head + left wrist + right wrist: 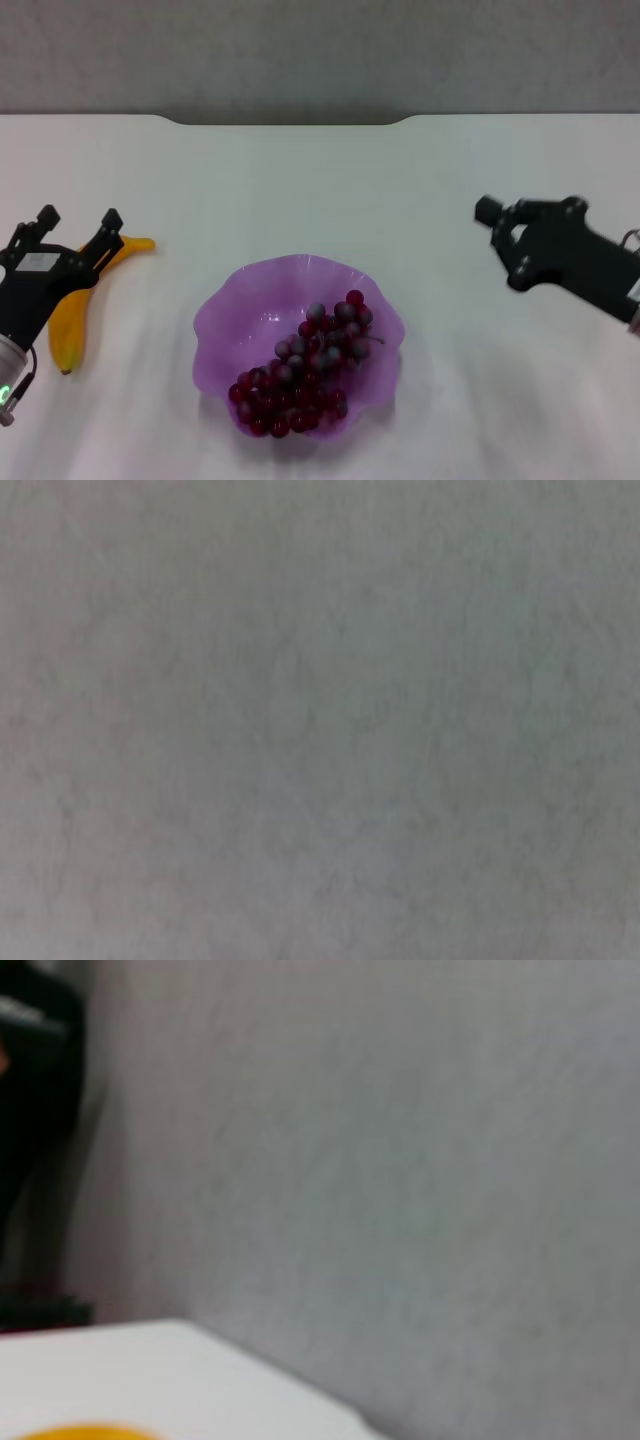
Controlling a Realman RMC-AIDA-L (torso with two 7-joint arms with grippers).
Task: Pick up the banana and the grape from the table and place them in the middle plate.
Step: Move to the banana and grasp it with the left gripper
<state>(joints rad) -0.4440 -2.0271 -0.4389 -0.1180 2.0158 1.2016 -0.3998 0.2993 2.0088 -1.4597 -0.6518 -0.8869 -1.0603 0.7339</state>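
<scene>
Over the banana, left end effector gapes.

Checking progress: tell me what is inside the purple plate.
The grape bunch lies inside the middle plate, toward its near rim. Anything beneath the bunch is hidden. The banana remains on the table.

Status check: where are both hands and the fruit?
Left hand open over the banana, which lies on the table. Right hand off to the right, holding nothing. Grape in the middle plate. Nothing in the way.
</scene>
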